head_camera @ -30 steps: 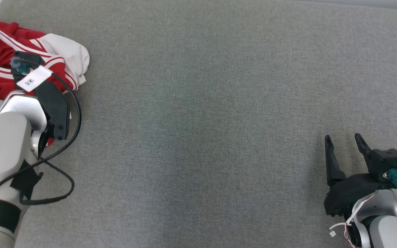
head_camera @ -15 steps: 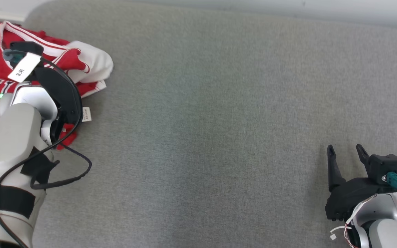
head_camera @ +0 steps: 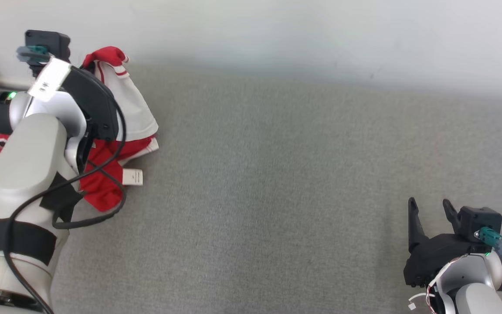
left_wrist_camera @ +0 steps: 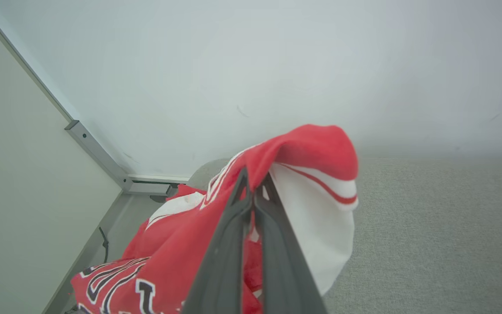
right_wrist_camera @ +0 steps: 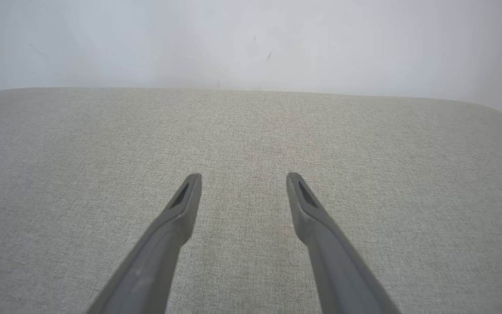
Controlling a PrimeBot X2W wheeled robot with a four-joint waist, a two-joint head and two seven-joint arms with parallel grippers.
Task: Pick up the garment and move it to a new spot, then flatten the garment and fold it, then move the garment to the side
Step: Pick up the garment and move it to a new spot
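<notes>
The grey padded surface (head_camera: 277, 196) runs wide across the head view. The red-and-white garment (head_camera: 133, 113) hangs bunched at about ten o'clock on it, its top raised and its lower folds seemingly resting on the padding. I judge this to be the first step, the pick-up and carry to a new spot. The next move calls for swinging the load toward the middle, roughly three o'clock from where it hangs, high enough that the trailing hem does not drag. The left gripper (left_wrist_camera: 253, 187) is pinched tight on a red fold beside a white striped cuff. The right gripper (head_camera: 429, 207), near four o'clock, has its fingers spread wide, gripping nothing. A small white label (head_camera: 132, 177) lies at the bunch's five o'clock.
</notes>
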